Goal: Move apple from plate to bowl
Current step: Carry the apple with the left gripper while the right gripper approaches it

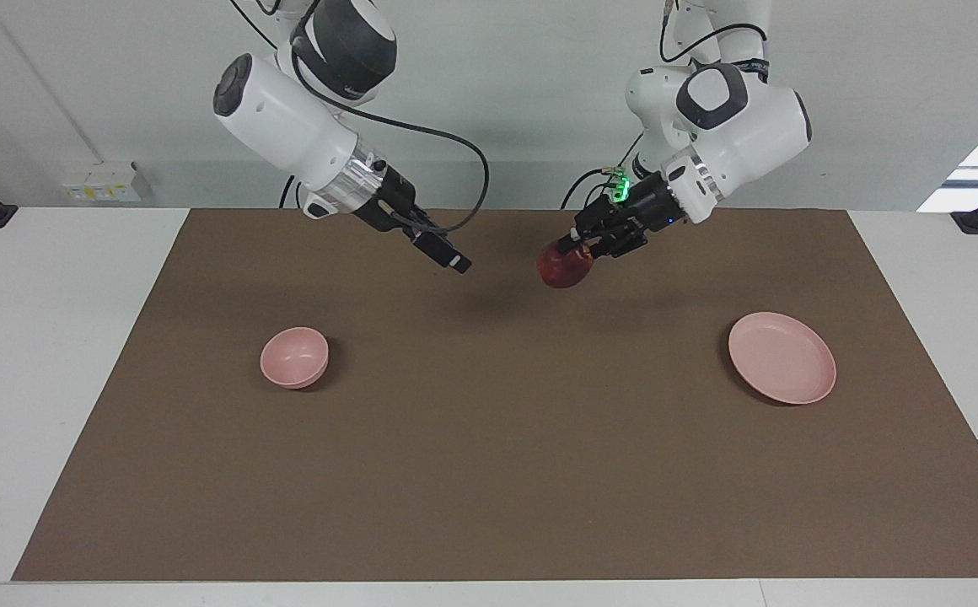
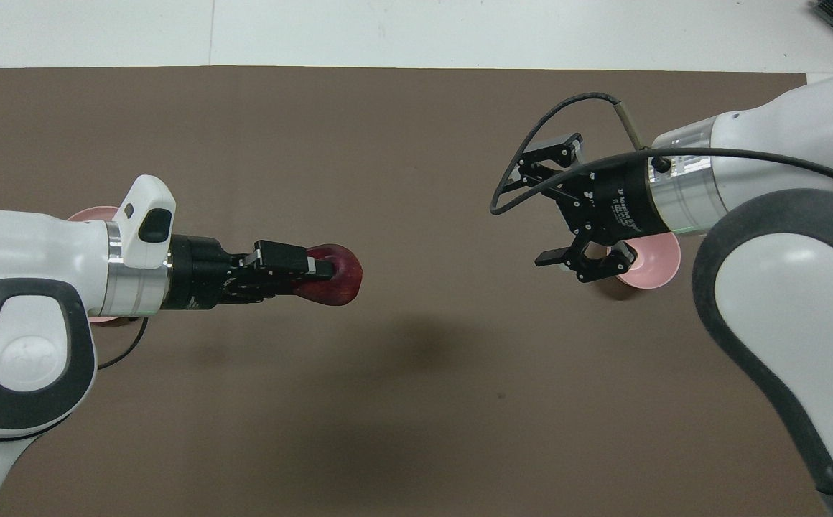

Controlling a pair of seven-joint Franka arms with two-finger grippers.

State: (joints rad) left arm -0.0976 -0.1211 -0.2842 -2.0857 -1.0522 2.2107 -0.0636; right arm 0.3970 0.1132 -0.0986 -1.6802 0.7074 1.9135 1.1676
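Hanging midair, left gripper (image 1: 577,244) clasps apple (image 1: 563,268).

Left gripper (image 1: 577,246) mid-frame, fingers clamped, arm angled down; right gripper (image 2: 556,205) centre-right of overhead view, fingers spread.

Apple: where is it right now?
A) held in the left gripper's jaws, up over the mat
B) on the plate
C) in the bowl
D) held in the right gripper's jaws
A. The left gripper is shut on the apple in the air over the brown mat, between the empty plate and the empty bowl; the right gripper holds nothing, its jaws open in the overhead view.
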